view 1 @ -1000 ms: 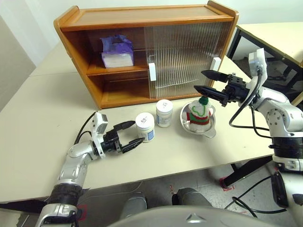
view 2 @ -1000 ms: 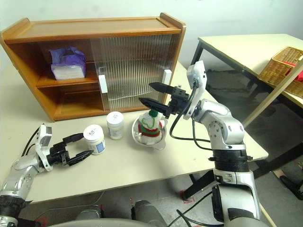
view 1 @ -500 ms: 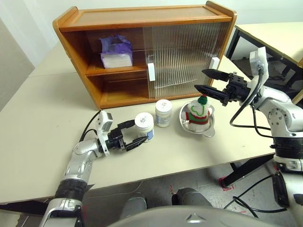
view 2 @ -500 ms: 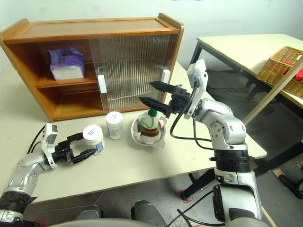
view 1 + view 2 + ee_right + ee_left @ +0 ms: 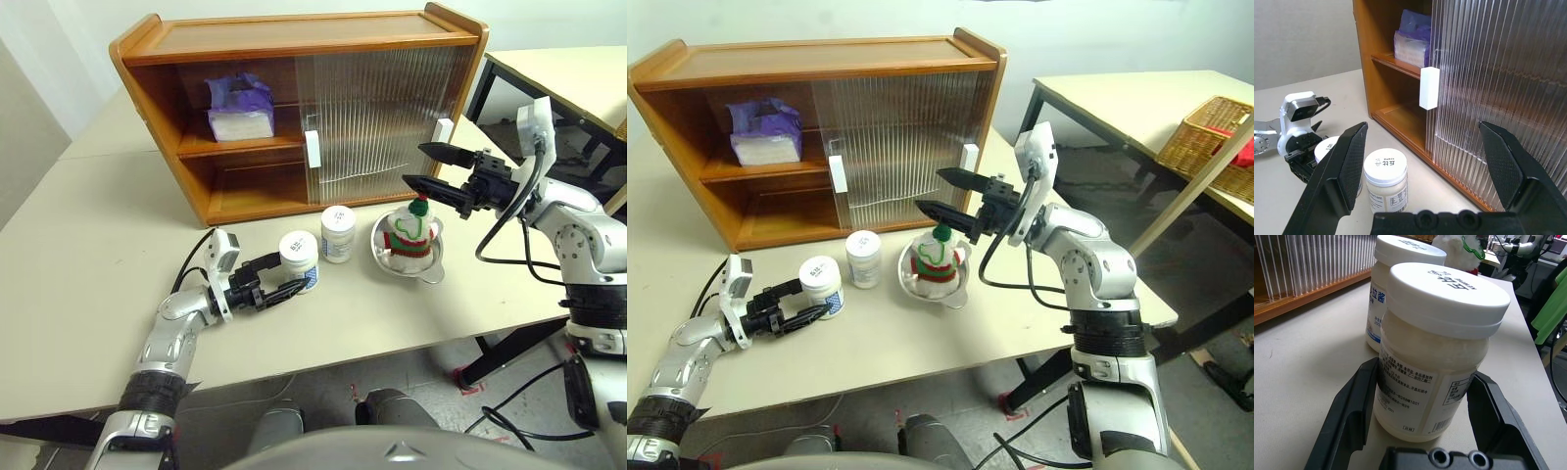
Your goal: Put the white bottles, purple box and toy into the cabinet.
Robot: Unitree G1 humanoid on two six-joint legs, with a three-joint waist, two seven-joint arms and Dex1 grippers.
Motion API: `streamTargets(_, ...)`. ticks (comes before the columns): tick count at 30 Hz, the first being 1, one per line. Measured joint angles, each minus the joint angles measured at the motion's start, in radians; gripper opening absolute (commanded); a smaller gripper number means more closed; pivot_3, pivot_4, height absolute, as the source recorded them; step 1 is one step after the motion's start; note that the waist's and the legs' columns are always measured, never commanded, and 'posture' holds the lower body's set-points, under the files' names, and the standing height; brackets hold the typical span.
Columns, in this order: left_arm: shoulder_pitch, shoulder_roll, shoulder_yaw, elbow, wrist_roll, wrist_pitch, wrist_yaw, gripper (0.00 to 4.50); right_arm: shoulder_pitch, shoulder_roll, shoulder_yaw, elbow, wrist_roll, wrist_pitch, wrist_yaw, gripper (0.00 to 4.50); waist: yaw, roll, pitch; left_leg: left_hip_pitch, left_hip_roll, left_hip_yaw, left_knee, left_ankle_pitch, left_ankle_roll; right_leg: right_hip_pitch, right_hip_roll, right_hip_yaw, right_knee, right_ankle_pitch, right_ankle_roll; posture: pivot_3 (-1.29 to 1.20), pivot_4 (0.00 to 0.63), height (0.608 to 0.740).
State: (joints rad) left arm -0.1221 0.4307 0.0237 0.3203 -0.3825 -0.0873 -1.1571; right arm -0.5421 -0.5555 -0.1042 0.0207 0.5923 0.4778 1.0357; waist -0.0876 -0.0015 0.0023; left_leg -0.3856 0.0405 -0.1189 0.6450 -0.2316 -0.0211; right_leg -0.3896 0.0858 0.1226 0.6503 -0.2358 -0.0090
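Left gripper (image 5: 279,281) closed in around white bottle (image 5: 300,260), arm low, level.

The 2 white bottles (image 5: 318,248) stand in front of the cabinet (image 5: 294,108); the purple box (image 5: 240,108) lies on its upper shelf.

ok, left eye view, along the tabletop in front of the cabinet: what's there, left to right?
left gripper → near white bottle → second white bottle → steel bowl with the toy → right gripper
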Motion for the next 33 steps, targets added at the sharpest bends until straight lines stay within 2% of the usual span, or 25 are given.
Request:
streamTargets(6, -0.008, 0.006, 0.023, 0.0, 0.0, 0.003, 0.058, 3.06, 0.0, 0.003, 0.0, 0.0, 0.0, 0.0, 0.0, 4.5, 0.0, 0.0, 0.0, 0.0, 0.0, 0.0, 0.0, 0.0, 0.0, 0.0, 0.001, 0.0, 0.0, 0.0, 0.0, -0.14, 0.0, 0.74)
streamTargets(14, -0.113, 0.001, 0.116, 0.077, -0.003, -0.001, 0.18, 3.06, 0.0, 0.016, 0.0, 0.001, 0.0, -0.002, 0.001, 4.5, 0.001, 0.0, 0.0, 0.0, 0.0, 0.0, 0.001, 0.0, 0.001, 0.001, 0.001, 0.0, 0.0, 0.001, 0.001, -0.14, 0.0, 0.74)
streamTargets(33, -0.302, -0.057, 0.168, 0.369, 0.046, -0.108, 0.446, 3.06, 0.006, 0.014, -0.002, -0.012, 0.0, -0.003, -0.007, 4.5, -0.001, -0.001, 0.001, 0.001, -0.002, -0.001, 0.01, 0.0, 0.002, 0.006, 0.001, 0.0, -0.001, 0.003, 0.005, -0.17, 0.0, 0.74)
